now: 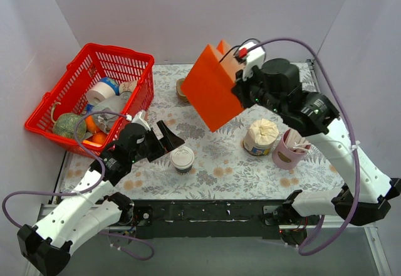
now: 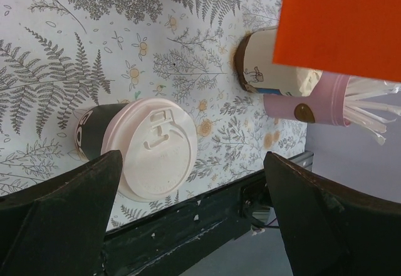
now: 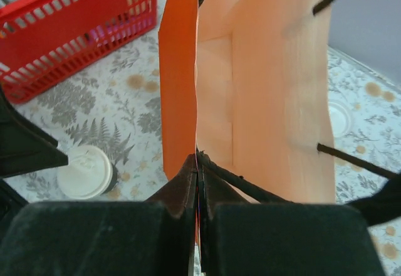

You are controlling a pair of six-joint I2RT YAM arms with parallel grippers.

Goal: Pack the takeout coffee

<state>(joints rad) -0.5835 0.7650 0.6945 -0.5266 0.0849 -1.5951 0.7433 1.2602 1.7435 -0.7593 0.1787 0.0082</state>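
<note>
The takeout coffee (image 1: 182, 159), a dark cup with a white lid, stands on the floral table near its front edge. It also shows as the coffee (image 2: 150, 150) in the left wrist view and the coffee (image 3: 84, 172) in the right. My left gripper (image 1: 166, 142) hovers just left of the cup, and that gripper (image 2: 193, 160) is open wide with nothing between its fingers. An orange paper bag (image 1: 213, 91) hangs tilted above the table's middle. My right gripper (image 3: 198, 163) is shut on the bag's (image 3: 263, 100) top edge, beside a black handle.
A red basket (image 1: 116, 50) with several items stands at the back left. A paper tub with a crumpled cream top (image 1: 260, 137) and a pink cup of stirrers (image 1: 288, 150) stand to the right. Another cup (image 1: 181, 88) peeks out behind the bag.
</note>
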